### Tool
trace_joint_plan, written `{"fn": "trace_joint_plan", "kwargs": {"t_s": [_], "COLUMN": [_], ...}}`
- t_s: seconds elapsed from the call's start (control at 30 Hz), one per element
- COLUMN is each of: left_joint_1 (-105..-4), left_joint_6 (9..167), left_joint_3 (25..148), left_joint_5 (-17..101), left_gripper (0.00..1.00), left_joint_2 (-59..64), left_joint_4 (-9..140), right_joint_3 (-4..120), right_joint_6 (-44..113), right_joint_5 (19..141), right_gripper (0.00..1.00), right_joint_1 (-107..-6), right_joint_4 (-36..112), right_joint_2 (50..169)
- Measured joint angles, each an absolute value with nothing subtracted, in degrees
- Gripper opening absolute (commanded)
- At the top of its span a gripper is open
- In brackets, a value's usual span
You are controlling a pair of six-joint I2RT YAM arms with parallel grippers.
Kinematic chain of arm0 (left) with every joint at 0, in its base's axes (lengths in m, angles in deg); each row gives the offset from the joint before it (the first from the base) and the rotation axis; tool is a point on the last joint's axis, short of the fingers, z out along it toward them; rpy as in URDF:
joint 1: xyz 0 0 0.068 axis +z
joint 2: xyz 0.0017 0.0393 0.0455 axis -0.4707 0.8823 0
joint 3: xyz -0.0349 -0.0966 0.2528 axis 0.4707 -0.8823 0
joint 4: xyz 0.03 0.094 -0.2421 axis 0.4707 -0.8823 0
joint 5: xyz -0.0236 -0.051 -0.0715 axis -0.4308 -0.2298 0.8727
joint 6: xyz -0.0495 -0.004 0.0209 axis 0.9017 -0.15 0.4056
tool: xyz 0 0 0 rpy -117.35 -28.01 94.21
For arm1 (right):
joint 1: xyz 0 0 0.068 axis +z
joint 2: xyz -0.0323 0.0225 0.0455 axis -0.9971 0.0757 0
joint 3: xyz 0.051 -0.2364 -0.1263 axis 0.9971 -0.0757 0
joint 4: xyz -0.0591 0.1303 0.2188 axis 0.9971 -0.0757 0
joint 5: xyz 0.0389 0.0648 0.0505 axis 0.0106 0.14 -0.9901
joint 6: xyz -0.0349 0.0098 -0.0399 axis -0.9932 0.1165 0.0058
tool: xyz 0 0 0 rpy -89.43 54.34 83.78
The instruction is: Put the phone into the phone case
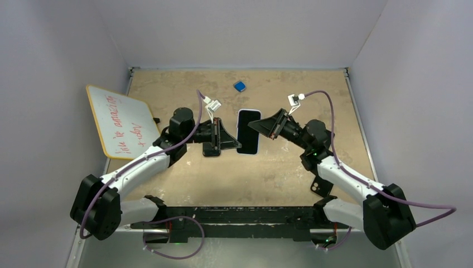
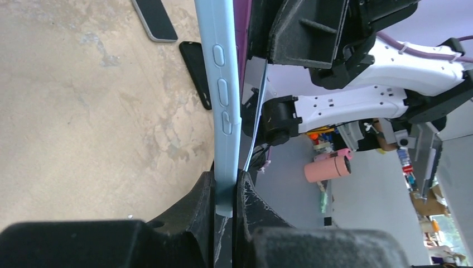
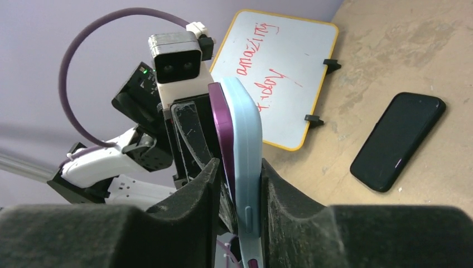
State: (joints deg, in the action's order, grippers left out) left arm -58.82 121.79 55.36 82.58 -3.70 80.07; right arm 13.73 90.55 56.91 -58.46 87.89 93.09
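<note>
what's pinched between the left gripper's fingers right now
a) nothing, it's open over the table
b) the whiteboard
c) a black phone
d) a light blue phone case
d: in the left wrist view the light blue phone case stands edge-on, clamped between the two black fingers of the left gripper.

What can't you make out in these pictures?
Whether the purple phone sits fully in the light blue case: wrist views show only edges, fingers cover the rest.
Top view: the small blue object is too small to identify.
Writing on the whiteboard: tiny from above, partly hidden behind the case in the right wrist view.
</note>
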Motion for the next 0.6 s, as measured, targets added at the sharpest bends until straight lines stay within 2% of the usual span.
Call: {"fn": "trace_joint_plan", "kwargs": {"t_s": [0.1,0.17,0.27,0.3,0.43,0.6], "left_joint_1": [-59.02,-59.02,-59.13,-59.3,-59.11,-58.12], "left_joint_6": [119.46,119.24,119.32,119.04,119.24,120.35], "left_joint_3": [56.06,56.08,56.17,56.17,56.17,56.15], "left_joint_5": [82.04,82.26,82.52,82.19,79.46,77.69], "left_gripper": [0.0,0.16,0.49,0.56,0.65,0.67], "left_joint_2": [-3.73,-3.88,-4.36,-4.8,-7.2,-12.82], "left_joint_4": [77.53,76.73,75.72,75.22,73.64,76.46], "right_joint_3": [13.73,13.66,13.64,13.64,13.64,12.68], "right_joint_6": [90.27,89.46,88.3,87.58,85.26,83.19], "right_joint_5": [56.54,55.71,54.4,53.59,49.17,43.8], "right_gripper": [0.12,0.07,0.05,0.05,0.05,0.06], "right_joint_1": [-58.5,-58.5,-58.56,-58.54,-58.54,-58.54], "right_joint_4": [87.47,87.52,87.56,87.5,86.64,86.38], "right_joint_2": [93.09,93.09,93.09,93.07,92.74,89.77]}}
